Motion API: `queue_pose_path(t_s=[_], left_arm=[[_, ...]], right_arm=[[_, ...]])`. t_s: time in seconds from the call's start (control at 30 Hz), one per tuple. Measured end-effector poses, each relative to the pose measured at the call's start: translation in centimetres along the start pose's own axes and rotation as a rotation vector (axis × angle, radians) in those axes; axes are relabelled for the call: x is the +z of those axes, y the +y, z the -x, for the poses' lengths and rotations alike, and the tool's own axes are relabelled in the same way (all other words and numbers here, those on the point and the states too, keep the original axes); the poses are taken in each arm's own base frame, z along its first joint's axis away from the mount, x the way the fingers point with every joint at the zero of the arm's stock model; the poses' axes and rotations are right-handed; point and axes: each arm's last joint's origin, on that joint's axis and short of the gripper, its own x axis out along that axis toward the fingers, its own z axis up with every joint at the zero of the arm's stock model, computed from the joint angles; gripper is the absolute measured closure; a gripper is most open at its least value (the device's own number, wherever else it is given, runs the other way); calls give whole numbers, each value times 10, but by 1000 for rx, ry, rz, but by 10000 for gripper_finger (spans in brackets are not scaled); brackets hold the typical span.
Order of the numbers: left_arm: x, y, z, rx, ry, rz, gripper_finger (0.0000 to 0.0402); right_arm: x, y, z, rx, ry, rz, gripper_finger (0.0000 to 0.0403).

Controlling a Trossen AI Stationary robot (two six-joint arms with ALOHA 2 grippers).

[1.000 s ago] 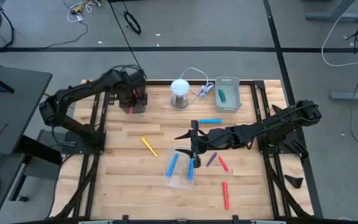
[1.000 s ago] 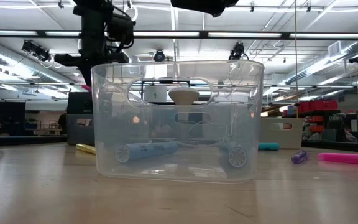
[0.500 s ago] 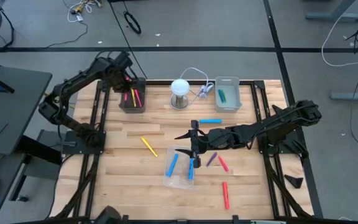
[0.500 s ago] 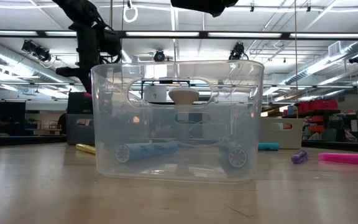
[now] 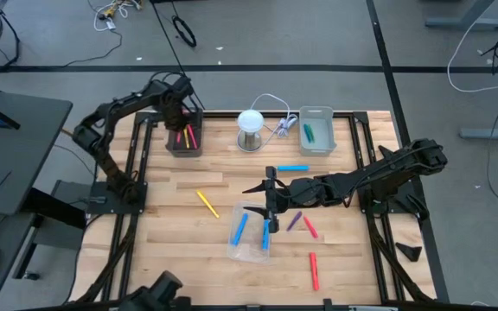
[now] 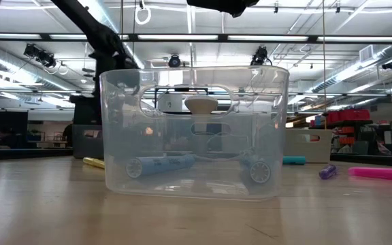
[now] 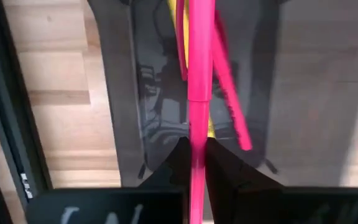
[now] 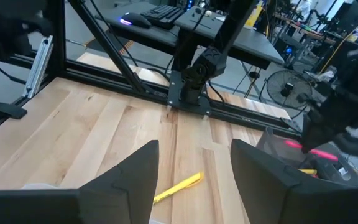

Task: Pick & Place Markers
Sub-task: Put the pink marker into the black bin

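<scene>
Left gripper (image 7: pixel 196 163) clamped on a pink marker (image 7: pixel 199 93) over the dark tray (image 5: pixel 184 138), table's 11 o'clock. Right gripper (image 5: pixel 267 206) half open, empty, above the clear bin (image 5: pixel 251 233).

Lamp (image 5: pixel 250 128) blocks far edge; centre open

The desk (image 5: pixel 232 186) is pale wood in butcher-block strips with a smooth, lightly sheened finish, framed by matt black metal rails (image 5: pixel 133 216). The clear tray (image 6: pixel 194 129) is glossy transparent plastic, its walls catching ceiling-light reflections. The dark tray (image 7: pixel 123 93) looks like smooth, slightly glossy plastic. The pink marker (image 7: pixel 199 93) is smooth bright plastic. The left gripper (image 7: pixel 194 163) has matt black fingers.
</scene>
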Motion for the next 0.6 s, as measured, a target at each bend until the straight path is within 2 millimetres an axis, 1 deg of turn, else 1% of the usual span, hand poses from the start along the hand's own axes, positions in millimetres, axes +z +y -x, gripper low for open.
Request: queue_pose_path(t_s=[0.17, 0.3, 0.43, 0.6], left_arm=[[5, -5, -29, 55, 78, -4, 377], [9, -8, -44, 74, 90, -5, 377], [10, -8, -47, 81, 94, -5, 370], [10, -8, -47, 86, 92, -6, 321]], right_arm=[[0, 0, 0, 0, 0, 0, 199], [0, 0, 0, 0, 0, 0, 199], [-1, 0, 0, 2, 10, 3, 199], [-2, 0, 0, 3, 15, 5, 199]])
